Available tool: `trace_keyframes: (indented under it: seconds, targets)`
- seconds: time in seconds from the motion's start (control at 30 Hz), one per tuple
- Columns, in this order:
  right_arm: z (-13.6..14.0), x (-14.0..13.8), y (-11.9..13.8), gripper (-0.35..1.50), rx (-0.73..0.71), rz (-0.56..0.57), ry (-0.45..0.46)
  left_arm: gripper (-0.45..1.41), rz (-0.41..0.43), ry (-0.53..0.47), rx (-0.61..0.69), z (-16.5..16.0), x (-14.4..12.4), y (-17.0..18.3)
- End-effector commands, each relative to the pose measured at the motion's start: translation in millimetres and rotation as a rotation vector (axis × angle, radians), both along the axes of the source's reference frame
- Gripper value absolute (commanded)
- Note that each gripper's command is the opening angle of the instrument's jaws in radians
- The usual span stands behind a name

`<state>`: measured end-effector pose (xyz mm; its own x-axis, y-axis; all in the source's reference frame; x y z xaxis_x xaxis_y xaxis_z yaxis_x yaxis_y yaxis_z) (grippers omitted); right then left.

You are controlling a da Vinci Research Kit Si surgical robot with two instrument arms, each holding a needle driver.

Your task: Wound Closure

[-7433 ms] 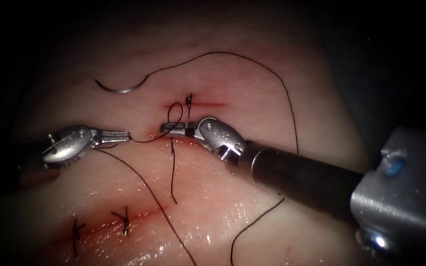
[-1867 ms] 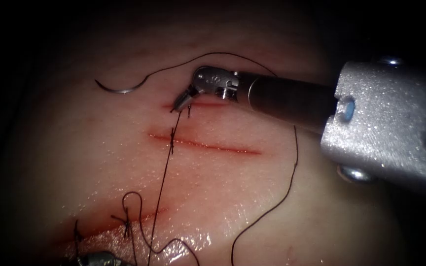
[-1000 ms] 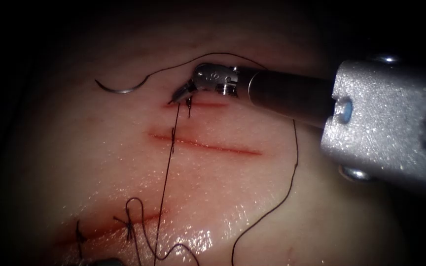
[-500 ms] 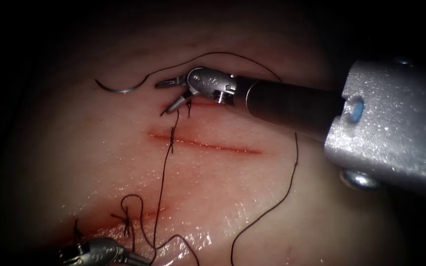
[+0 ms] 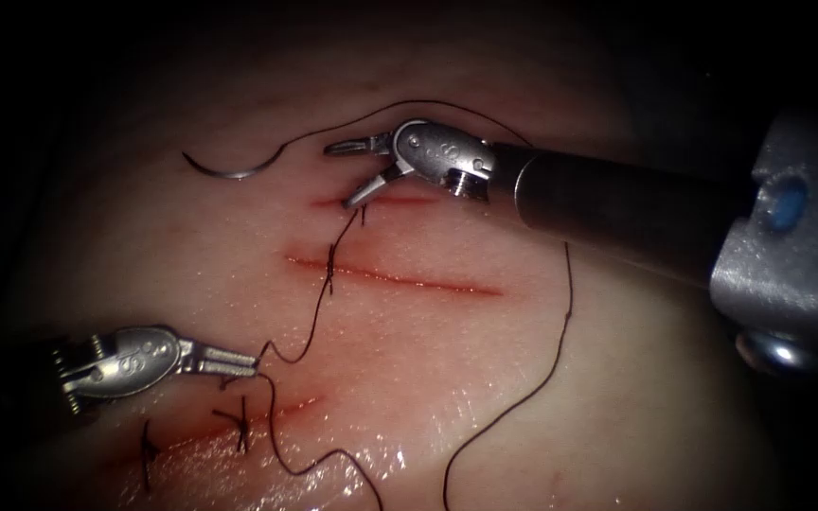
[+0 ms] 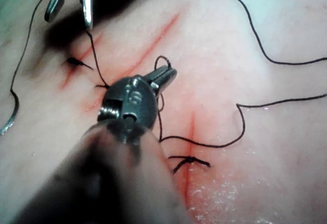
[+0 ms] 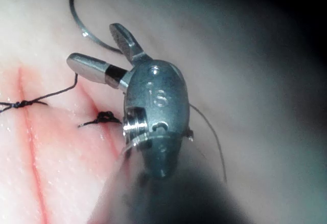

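Observation:
The curved needle (image 5: 224, 171) lies free on the tissue (image 5: 542, 360), up and left of the short top cut (image 5: 400, 200); neither tool holds it and it is not in the tissue. My right tool (image 5: 343, 176) hovers over that cut's left end, jaws open and holding nothing. The thread (image 5: 319, 308) runs from just below its lower jaw, past the knot (image 5: 330, 270) on the middle cut (image 5: 409, 279), down to my left tool (image 5: 252, 363), which is shut on it. In the left wrist view, the left tool (image 6: 167, 74) grips thread. The right wrist view has the right tool (image 7: 95, 45) open beside the needle (image 7: 82, 27).
The lower cut (image 5: 286, 412) carries two tied stitches (image 5: 240, 421) with red fluid along it. A long loop of thread (image 5: 565, 284) runs from the needle over the top of the tissue and down the right side. The right tool's shaft (image 5: 617, 203) crosses the upper right.
The right tool's jaws have opened and let go of the thread. The left tool has come up from the bottom edge with the thread, which has gone slack and wavy.

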<state>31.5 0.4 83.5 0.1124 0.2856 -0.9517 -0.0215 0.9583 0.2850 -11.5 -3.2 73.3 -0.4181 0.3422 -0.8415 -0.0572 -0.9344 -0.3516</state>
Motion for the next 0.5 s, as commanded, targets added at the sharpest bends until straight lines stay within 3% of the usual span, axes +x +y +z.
trace_keyframes:
  seconds: [0.03, 0.27, 0.5]
  targets:
    - [0.1, 0.1, 1.1, 1.38, -0.008, 0.032, -0.006, -0.45, -0.001, 0.000, -0.011, 0.6, -0.5, 0.7]
    - [-1.5, -1.2, 1.7, 1.43, 0.001, 0.182, -0.022, -0.45, 0.009, 0.012, -0.037, 0.5, -0.8, 3.9]
    - [-5.9, -5.0, 5.2, 1.48, -0.038, 0.298, -0.021, -0.45, 0.020, 0.014, -0.053, 0.6, -0.6, 6.7]
